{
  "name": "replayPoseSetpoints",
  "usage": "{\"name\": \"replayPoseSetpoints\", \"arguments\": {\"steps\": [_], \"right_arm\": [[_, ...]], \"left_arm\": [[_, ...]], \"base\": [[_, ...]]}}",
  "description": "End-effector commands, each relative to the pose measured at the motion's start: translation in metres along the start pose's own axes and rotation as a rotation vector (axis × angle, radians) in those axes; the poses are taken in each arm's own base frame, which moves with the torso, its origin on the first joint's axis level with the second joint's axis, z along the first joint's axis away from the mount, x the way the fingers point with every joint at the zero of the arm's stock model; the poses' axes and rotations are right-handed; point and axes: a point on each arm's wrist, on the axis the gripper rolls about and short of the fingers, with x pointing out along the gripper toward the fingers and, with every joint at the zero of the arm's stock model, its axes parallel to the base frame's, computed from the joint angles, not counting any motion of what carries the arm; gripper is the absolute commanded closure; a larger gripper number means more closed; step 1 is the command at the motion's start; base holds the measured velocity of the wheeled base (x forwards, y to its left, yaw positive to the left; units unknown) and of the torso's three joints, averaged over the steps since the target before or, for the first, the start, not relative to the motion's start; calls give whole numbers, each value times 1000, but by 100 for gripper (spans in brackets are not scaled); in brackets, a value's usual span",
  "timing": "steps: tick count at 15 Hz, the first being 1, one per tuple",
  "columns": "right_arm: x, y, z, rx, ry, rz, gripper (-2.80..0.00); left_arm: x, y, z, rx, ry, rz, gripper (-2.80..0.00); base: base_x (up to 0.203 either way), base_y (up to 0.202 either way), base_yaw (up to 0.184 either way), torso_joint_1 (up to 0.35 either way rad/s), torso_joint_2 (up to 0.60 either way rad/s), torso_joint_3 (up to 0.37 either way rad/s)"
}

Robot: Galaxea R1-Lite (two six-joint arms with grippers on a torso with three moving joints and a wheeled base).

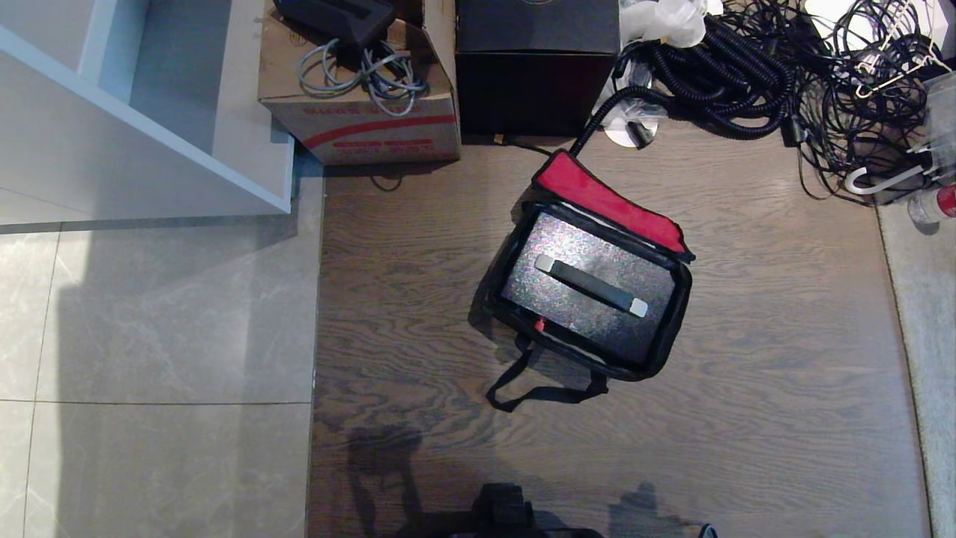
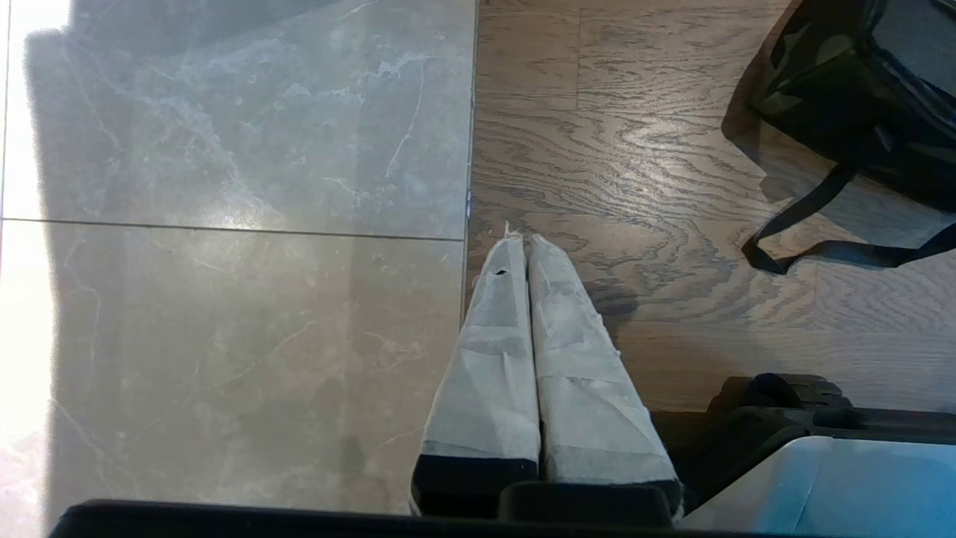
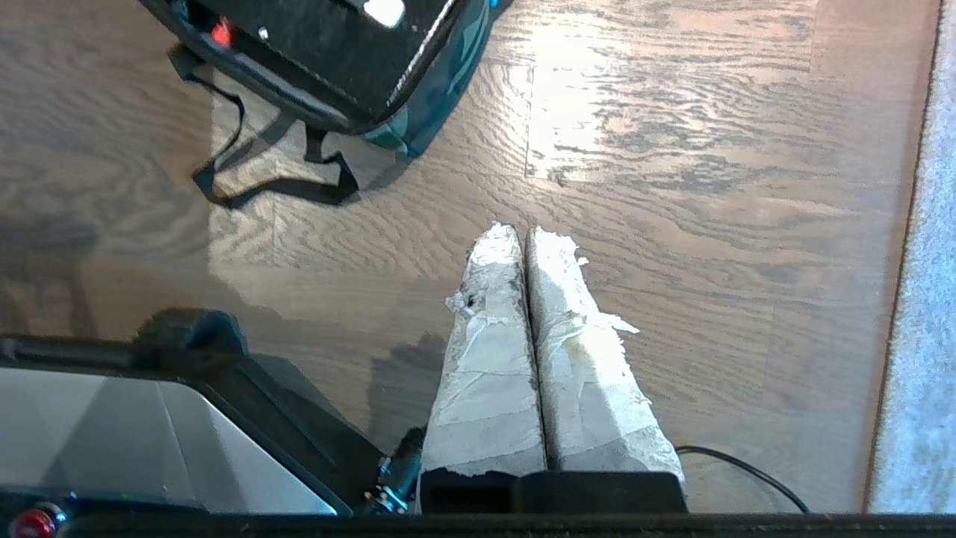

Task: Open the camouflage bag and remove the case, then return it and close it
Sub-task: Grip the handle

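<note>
- Pressed together with nothing between them, the white-taped fingers (image 3: 515, 351) of the right gripper (image 3: 523, 237) are hanging over bare brown wood-grain floor (image 3: 672, 187).
- Likewise clenched on nothing, the left gripper (image 2: 523, 243) is hovering where that wood is meeting grey marble tile (image 2: 224, 149).
- Neither gripper is showing in the head view; only dark shadows are lying along its lower edge.
- Lying well apart from both grippers, the boxy camouflage fabric bag (image 1: 672, 329) is sitting open on the wood, its red-lined lid (image 1: 605, 198) folded back and its black strap (image 1: 523, 388) trailing toward the robot.
- Resting inside the bag, the black speckled rectangular hard case (image 1: 590, 291) is showing its bar handle (image 1: 590, 285) with white ends.
- Both wrist views are cutting the bag off at their edges.
</note>
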Motion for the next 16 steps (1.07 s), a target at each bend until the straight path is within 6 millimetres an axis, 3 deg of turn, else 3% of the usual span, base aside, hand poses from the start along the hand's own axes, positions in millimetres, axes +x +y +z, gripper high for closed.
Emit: {"name": "replayPoseSetpoints", "arguments": {"steps": [1,3,16], "right_arm": [[-7,2,-15,10,-39,-15,0],[-14,2,-19,19,-117,-30,0],[-14,2,-19,35,-119,-34,0]], "left_arm": [[0,0,0,0,0,0,0],[0,0,0,0,0,0,0],[0,0,0,0,0,0,0]], "base": [[0,0,0,0,0,0],[0,0,0,0,0,0],[0,0,0,0,0,0]]}}
